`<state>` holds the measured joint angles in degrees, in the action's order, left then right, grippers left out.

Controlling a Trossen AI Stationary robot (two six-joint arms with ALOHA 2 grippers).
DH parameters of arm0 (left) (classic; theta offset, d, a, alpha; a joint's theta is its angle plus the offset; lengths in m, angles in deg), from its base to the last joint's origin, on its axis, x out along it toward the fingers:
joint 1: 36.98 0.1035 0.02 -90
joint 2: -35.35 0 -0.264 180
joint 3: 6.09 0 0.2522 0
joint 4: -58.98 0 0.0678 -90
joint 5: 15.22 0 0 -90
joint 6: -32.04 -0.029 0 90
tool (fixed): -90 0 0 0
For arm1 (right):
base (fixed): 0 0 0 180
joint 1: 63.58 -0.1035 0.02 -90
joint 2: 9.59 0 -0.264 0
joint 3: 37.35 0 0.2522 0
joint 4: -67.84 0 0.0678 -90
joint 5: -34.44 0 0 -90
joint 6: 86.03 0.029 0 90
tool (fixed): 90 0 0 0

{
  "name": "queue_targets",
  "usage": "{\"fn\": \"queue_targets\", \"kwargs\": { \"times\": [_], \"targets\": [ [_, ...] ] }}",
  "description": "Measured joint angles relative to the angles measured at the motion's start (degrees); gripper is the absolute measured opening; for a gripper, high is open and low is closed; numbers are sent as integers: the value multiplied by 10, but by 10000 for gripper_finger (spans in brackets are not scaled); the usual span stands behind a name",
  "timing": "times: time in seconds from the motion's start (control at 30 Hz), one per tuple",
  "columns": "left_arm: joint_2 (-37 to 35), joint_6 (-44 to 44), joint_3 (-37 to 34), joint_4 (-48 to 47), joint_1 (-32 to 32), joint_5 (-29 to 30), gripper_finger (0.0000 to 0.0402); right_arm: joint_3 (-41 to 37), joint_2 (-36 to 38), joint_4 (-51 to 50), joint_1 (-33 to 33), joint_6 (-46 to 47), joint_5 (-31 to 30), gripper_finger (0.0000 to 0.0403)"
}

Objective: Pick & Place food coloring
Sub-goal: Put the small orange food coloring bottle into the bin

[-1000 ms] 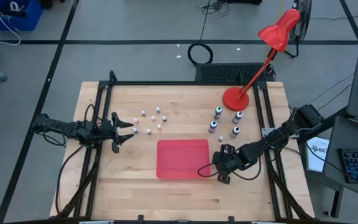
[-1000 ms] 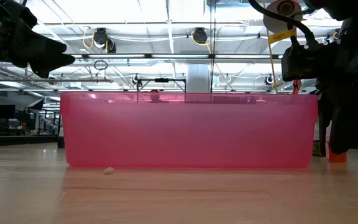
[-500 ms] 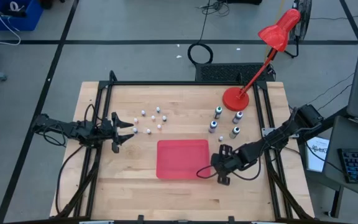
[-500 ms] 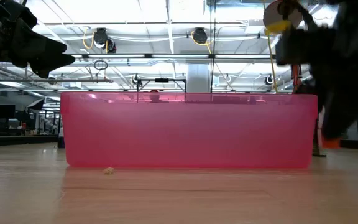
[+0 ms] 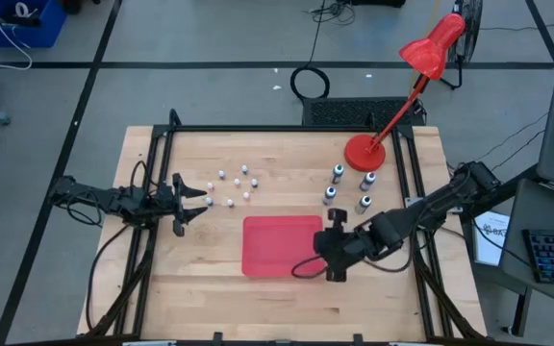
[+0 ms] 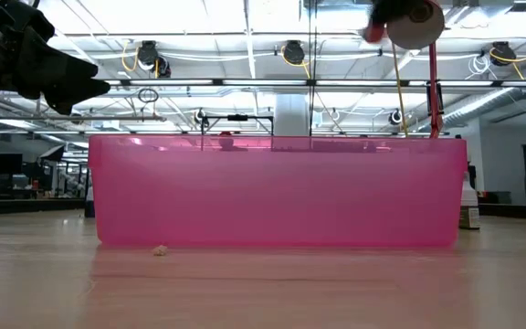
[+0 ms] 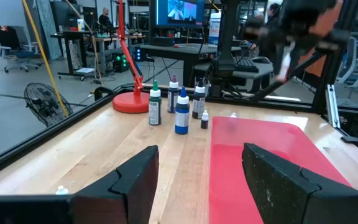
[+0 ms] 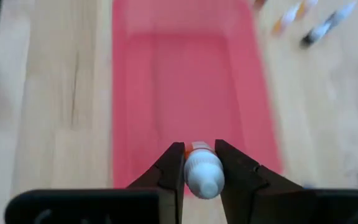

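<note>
A tiny food coloring bottle [image 8: 202,169] with a white cap and an orange band sits between the fingers of my right gripper [image 8: 198,149], which is shut on it above the right edge of the red tray [image 5: 277,245]. Several tiny white-capped bottles [image 5: 234,185] stand on the table at the far left of the tray. Several larger dark bottles [image 5: 349,187] with green, blue or white tops stand to the far right of the tray, seen again as bottles [image 7: 179,106]. My left gripper [image 7: 201,180] waits open at the table's left side. My right gripper pinches the tiny bottle between its two fingers, on the bottle's two sides by the white cap [image 8: 204,180]. The fingers slant down from the table's right side. The bottle is lifted clear above the tray, its cap turned back toward the wrist.
A red desk lamp stands with its base [image 5: 365,152] at the far right of the table, close behind the larger bottles. The tray's pink wall [image 6: 277,192] fills the middle of the low view. A small crumb [image 6: 159,249] lies before it.
My right gripper has risen from the table at the tray's right side, going up out of the low view, and has shifted a little toward the table's left, over the tray's right edge. It has also turned about its pointing line.
</note>
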<state>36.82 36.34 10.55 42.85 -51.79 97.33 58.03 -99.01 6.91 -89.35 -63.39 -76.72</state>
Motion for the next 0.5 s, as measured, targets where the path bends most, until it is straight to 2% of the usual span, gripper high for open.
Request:
{"fn": "queue_targets", "kwargs": {
  "times": [0.1,0.17,0.37,0.5],
  "targets": [
    [0,0,0,0,0,0,232,50,-26,-3,25,-40,5,58],
    [0,0,0,0,0,0,232,90,-58,-17,43,-66,29,58],
    [0,0,0,0,0,0,232,231,-193,-97,93,-132,93,58],
    [0,0,0,0,0,0,232,259,-266,-102,116,-167,131,58]
  ]
}}
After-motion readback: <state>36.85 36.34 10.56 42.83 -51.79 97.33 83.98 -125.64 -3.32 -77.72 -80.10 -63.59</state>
